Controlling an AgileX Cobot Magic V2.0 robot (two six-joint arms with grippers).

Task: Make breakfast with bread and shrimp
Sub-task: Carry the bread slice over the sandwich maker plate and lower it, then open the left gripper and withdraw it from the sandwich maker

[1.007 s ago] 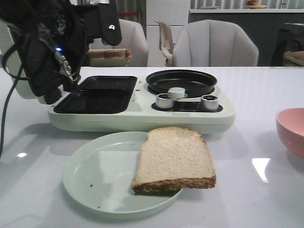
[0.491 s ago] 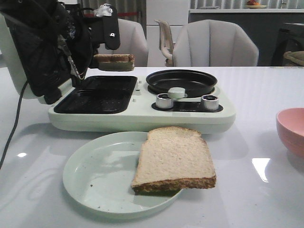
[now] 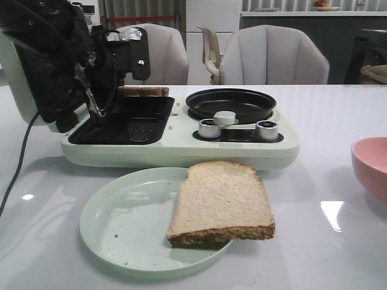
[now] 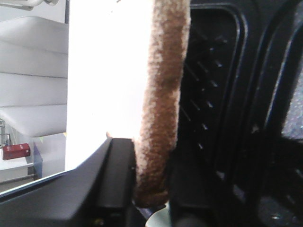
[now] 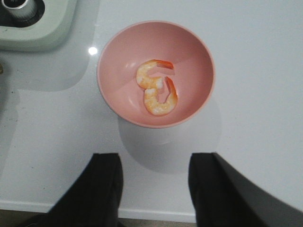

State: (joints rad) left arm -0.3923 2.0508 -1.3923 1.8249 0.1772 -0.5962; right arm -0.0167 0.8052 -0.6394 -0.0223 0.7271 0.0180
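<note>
My left gripper (image 3: 124, 92) is shut on a bread slice (image 3: 145, 91), holding it flat just over the far edge of the breakfast maker's black grill tray (image 3: 127, 118). Up close, its brown crust (image 4: 161, 94) is pinched between the two black fingers (image 4: 116, 175), the ridged tray beside it. A second bread slice (image 3: 221, 202) lies on the pale green plate (image 3: 121, 223) at the front, overhanging its right rim. Two orange-pink shrimp (image 5: 156, 87) lie curled in the pink bowl (image 5: 123, 56). My right gripper (image 5: 154, 184) hangs open above the table, short of the bowl.
The pale green breakfast maker (image 3: 181, 148) has its lid (image 3: 36, 72) raised at the left, a round black pan (image 3: 230, 103) and two silver knobs (image 3: 208, 128) on its right half. The pink bowl (image 3: 372, 169) sits at the table's right edge. Grey chairs (image 3: 272, 57) stand behind.
My left gripper has lowered the held bread slice from well above the grill tray down to just over its far edge. The right arm's view has no earlier frame.
</note>
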